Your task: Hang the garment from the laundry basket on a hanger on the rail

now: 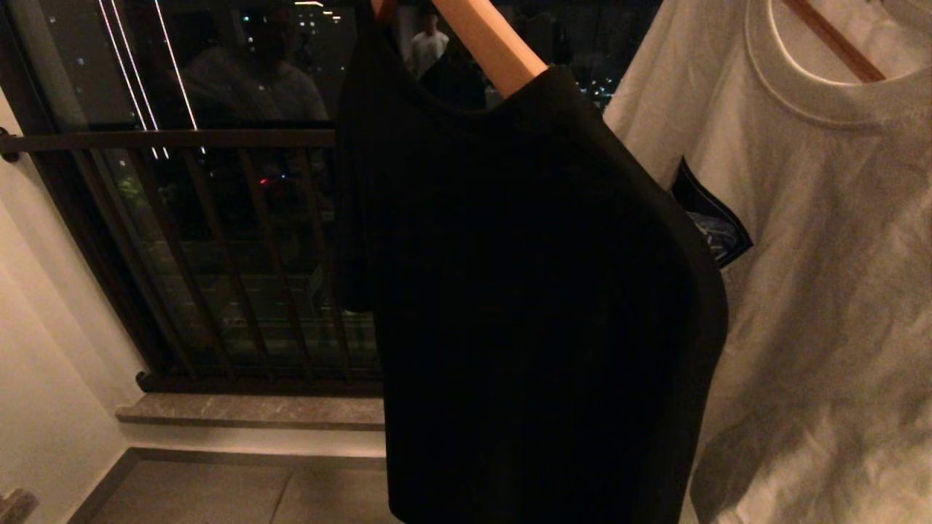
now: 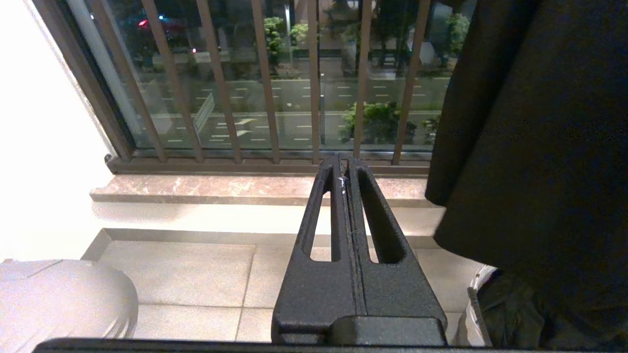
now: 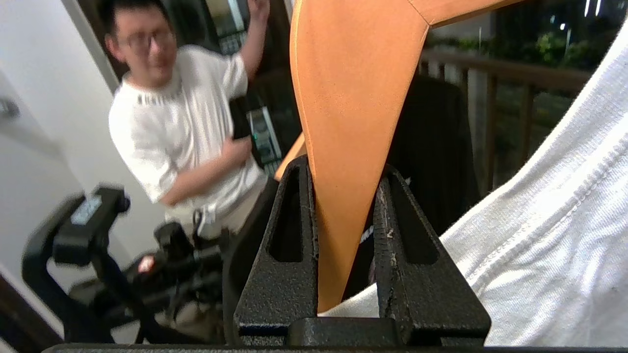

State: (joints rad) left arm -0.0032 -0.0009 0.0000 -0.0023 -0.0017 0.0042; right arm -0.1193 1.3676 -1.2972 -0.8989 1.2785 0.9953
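Right gripper [image 3: 343, 196]: nearest the right wrist camera, black, its two fingers [image 3: 289, 235] clamped on the broad flat of a wooden hanger [image 3: 353, 98]; the wood fills the gap between the jaws

Wooden hanger: pale orange-brown; one arm shows at the top of the head view [image 1: 488, 36], running down into the shoulder of the white T-shirt

Black garment [image 1: 539, 291]: a dark T-shirt draped on another wooden hanger, hanging in the centre of the head view, in front of the barred window; its hem drops out of frame below. Also seen as a dark hanging mass beside the left gripper [image 2: 530, 147]

White T-shirt [image 1: 815, 291]: on the wooden hanger [image 1: 834, 40] in the right gripper, just to the right of the black garment and touching it; a dark printed patch [image 1: 710, 215] shows at the seam between the two

Left gripper [image 2: 346, 171]: held low, fingers pressed together with nothing between them, pointing toward the stone sill [image 2: 255, 189]

Window railing [image 1: 175, 138]: dark brown bars before the night glass

Person [image 3: 181, 122]: white short-sleeved top, one arm raised, standing behind a black stand [image 3: 88, 230]

Rail and laundry basket: cannot be made out in any view
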